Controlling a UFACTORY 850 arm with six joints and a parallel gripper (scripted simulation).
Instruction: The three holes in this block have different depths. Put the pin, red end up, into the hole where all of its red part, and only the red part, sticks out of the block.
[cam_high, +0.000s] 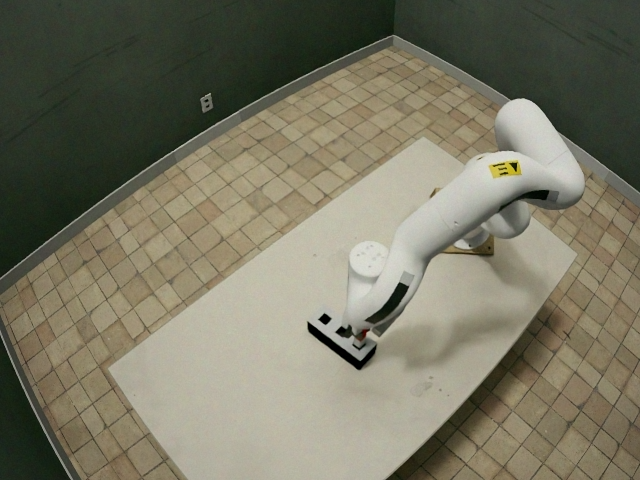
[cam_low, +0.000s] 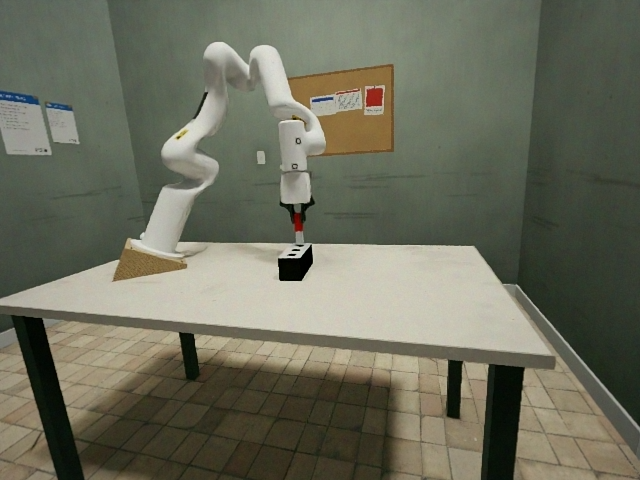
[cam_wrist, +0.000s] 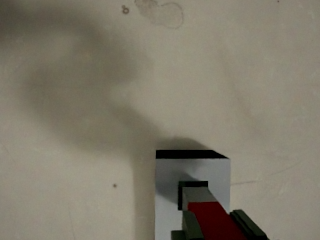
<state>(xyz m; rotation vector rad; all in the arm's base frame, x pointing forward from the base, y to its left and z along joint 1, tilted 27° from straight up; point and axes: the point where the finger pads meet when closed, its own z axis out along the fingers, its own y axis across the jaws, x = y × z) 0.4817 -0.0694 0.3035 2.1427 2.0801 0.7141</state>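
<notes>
Clamped on the red part of the upright two-tone pin (cam_high: 358, 340) (cam_low: 298, 227) (cam_wrist: 212, 217), the xArm Gripper (cam_high: 355, 333) (cam_low: 297, 217) (cam_wrist: 210, 233) holds its pale lower end at the end hole of the three-hole block (cam_high: 336, 341) (cam_low: 292, 268) (cam_wrist: 167, 200).

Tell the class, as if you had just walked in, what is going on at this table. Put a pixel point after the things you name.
A white robot arm (cam_high: 444, 217) (cam_low: 269, 77) has its gripper (cam_high: 355, 333) (cam_low: 297, 217) (cam_wrist: 210, 233) shut on a pin (cam_high: 359, 339) (cam_low: 299, 236) (cam_wrist: 215, 217), held upright with its red part above its pale part. The pin's lower end is at an end hole of a three-hole block (cam_high: 338, 338) (cam_low: 291, 269) (cam_wrist: 167, 200). Pale length still shows above the block, so the pin is not at the depth wanted. Whether this hole is the right one cannot be told yet.
</notes>
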